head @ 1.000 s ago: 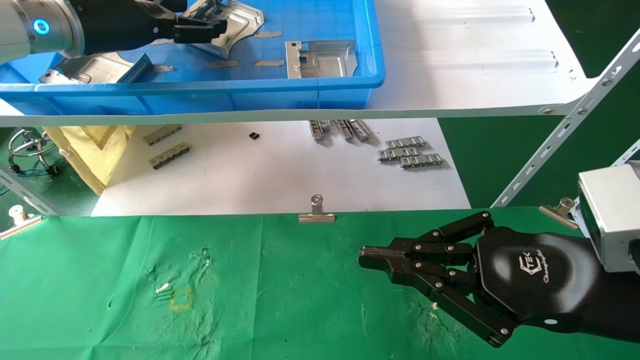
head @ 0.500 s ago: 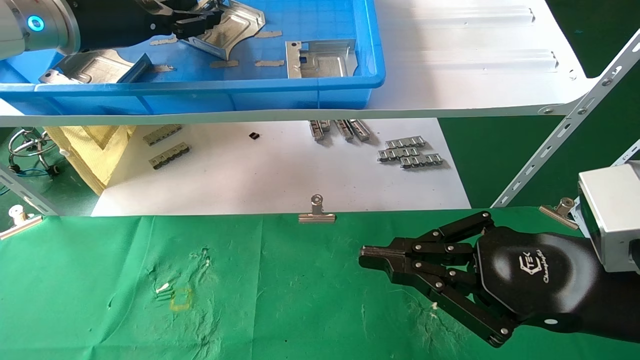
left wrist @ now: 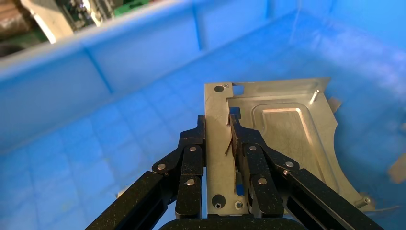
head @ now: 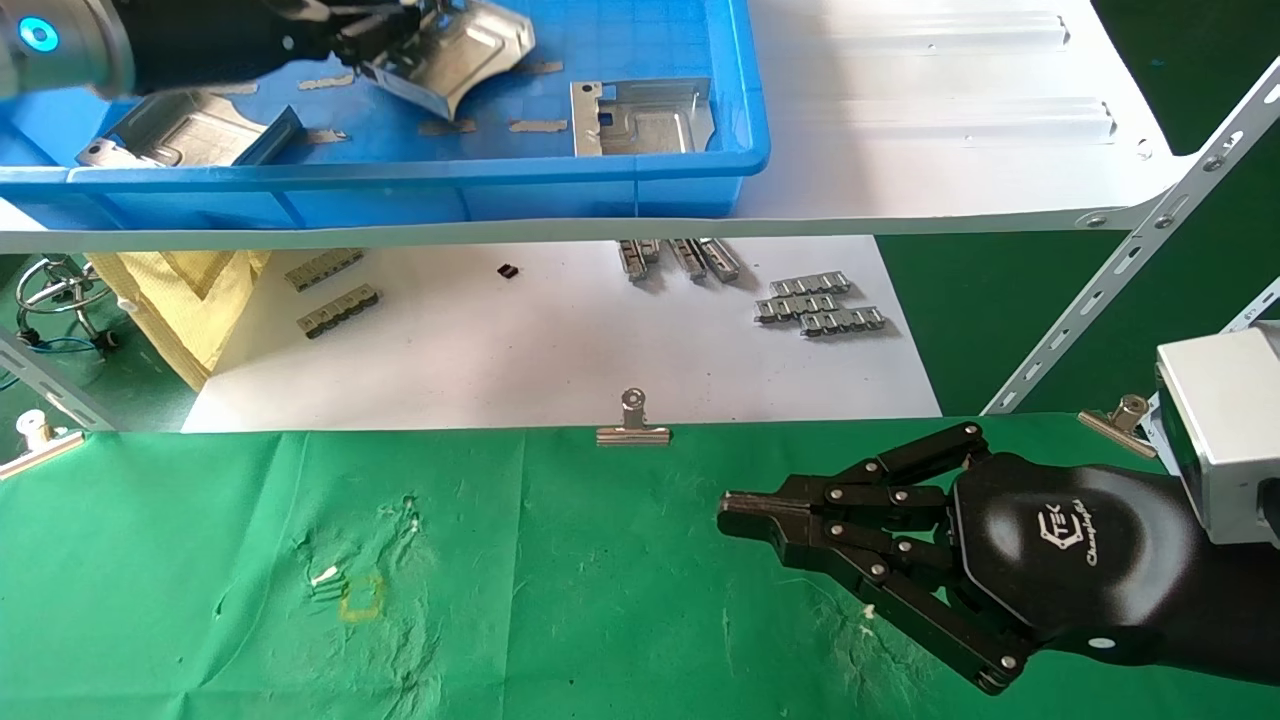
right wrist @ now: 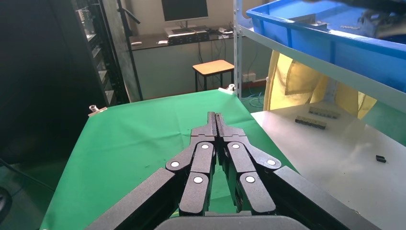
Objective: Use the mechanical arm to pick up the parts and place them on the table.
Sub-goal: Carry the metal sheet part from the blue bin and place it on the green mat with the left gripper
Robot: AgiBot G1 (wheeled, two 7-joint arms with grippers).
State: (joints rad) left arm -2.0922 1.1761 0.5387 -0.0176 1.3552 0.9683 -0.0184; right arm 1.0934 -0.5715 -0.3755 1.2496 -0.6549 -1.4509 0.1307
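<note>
My left gripper [head: 385,25] is inside the blue bin [head: 690,175] at the top left. It is shut on the bent flange of a silver stamped part [head: 465,55], which hangs tilted above the bin floor. The left wrist view shows the fingers [left wrist: 194,151] clamped on that part's flange [left wrist: 218,158]. Two more parts lie in the bin, one at the left [head: 190,130] and one at the right [head: 640,118]. My right gripper [head: 735,510] is shut and empty, parked low over the green-cloth table [head: 560,590]; it also shows in the right wrist view [right wrist: 216,120].
The bin stands on a white sheet-metal shelf [head: 950,120] with slanted posts [head: 1130,270]. Below lies a white board [head: 560,350] with grey segmented strips [head: 820,305]. Silver binder clips [head: 633,428] hold the cloth's far edge. A yellow square outline [head: 362,598] marks the cloth.
My left gripper has risen and drawn back to the left with the part in it, and the part now tilts higher off the bin floor. The right arm has not moved.
</note>
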